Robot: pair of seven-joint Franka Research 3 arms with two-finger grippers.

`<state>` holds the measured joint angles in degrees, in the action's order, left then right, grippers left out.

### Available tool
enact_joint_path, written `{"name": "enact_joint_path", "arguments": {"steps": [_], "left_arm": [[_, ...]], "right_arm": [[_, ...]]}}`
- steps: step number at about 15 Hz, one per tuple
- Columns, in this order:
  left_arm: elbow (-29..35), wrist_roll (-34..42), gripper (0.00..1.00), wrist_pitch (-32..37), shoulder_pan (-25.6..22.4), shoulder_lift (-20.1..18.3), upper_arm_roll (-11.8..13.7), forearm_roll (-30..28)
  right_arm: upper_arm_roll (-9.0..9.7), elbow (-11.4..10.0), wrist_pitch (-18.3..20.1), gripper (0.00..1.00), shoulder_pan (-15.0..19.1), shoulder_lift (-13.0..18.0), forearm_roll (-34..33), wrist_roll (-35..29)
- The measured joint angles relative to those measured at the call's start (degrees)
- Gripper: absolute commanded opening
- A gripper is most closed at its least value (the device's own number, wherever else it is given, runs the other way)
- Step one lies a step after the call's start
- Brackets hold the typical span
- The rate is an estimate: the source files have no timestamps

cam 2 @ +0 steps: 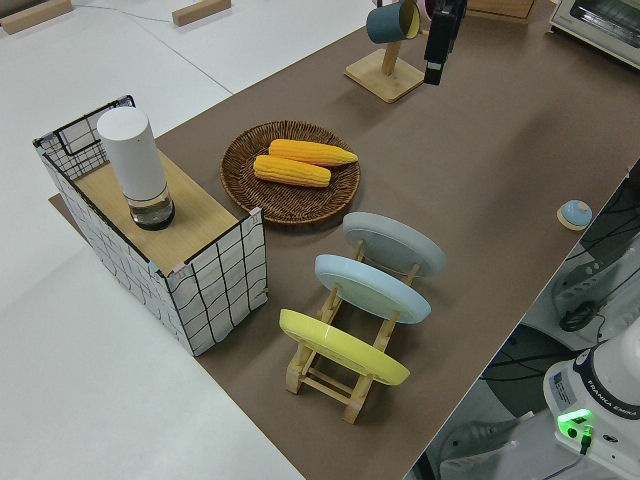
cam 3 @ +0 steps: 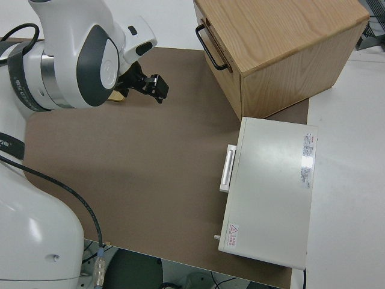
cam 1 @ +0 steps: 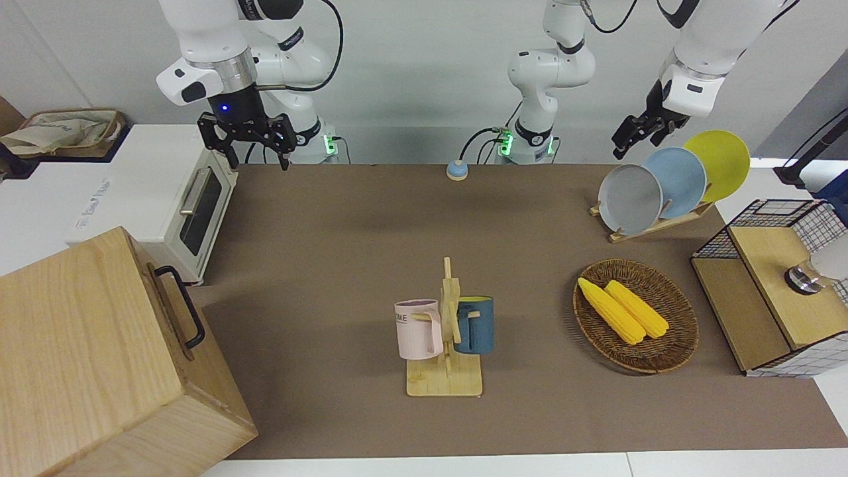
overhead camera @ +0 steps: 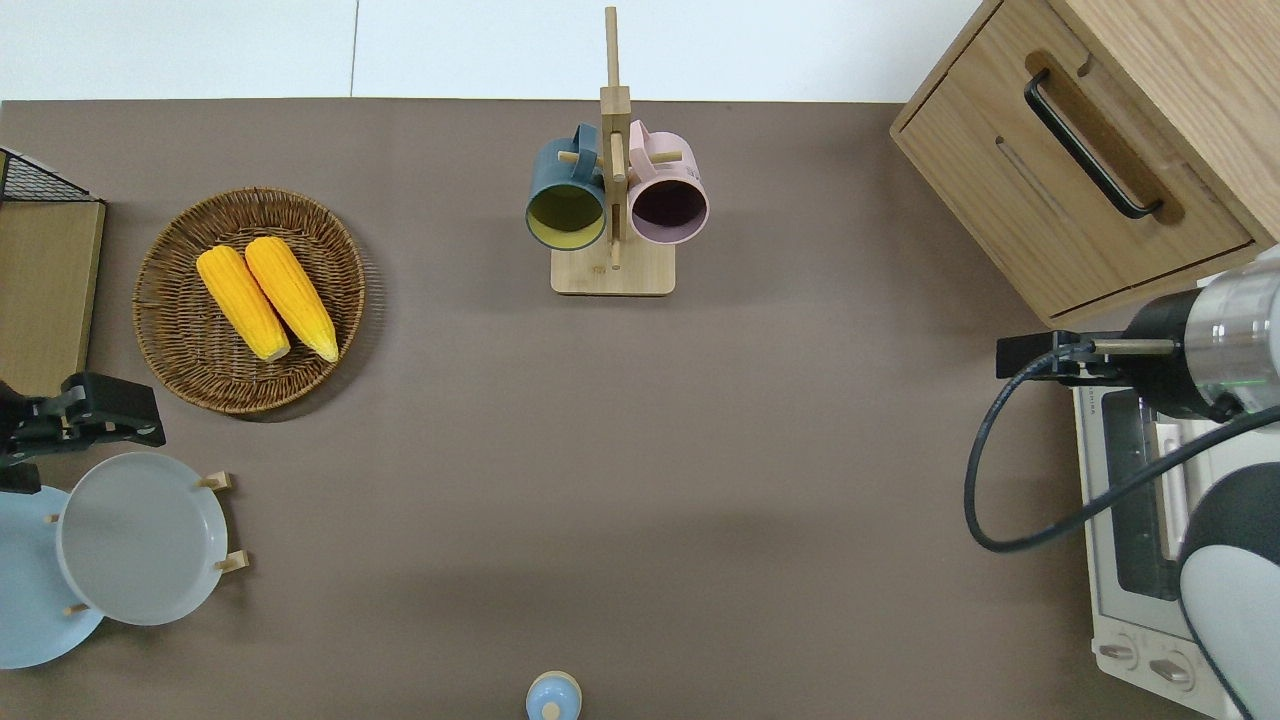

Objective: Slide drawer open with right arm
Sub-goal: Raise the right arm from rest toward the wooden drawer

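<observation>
The wide pale-wood drawer with its black metal bar handle sits shut in the big light-wood box cabinet, at the right arm's end of the table, farther from the robots than the white toaster oven. The right gripper is up over the brown mat beside the oven, fingers spread apart, holding nothing. The left arm is parked.

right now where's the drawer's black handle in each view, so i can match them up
Front view: the black bar handle shows at the picture's left edge, on the wooden cabinet.
Overhead view: handle in the top right corner.
Left side view: not in it.
Right side view: handle at top centre.
Shared landmark: the white toaster oven, beside the cabinet, nearer to the robots.
</observation>
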<state>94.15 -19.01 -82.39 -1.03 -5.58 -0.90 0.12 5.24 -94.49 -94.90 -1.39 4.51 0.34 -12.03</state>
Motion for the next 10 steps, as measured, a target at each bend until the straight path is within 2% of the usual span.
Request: {"name": "enact_joint_path", "arguments": {"steps": [1,5,10], "left_arm": [[0.0,0.0,0.99,0.0,0.0,0.0,0.0,0.0],[0.0,0.0,0.99,0.0,0.0,0.0,0.0,0.0],[0.0,0.0,0.99,0.0,0.0,0.0,0.0,0.0]], "right_arm": [[-0.01,1.0,0.0,0.987,0.0,-0.5,0.1,-0.1],[0.31,2.1,1.0,0.987,0.0,-1.7,-1.3,-0.2],[4.72,2.6,1.9,0.987,-0.9,-2.5,-10.4,-3.3]]}}
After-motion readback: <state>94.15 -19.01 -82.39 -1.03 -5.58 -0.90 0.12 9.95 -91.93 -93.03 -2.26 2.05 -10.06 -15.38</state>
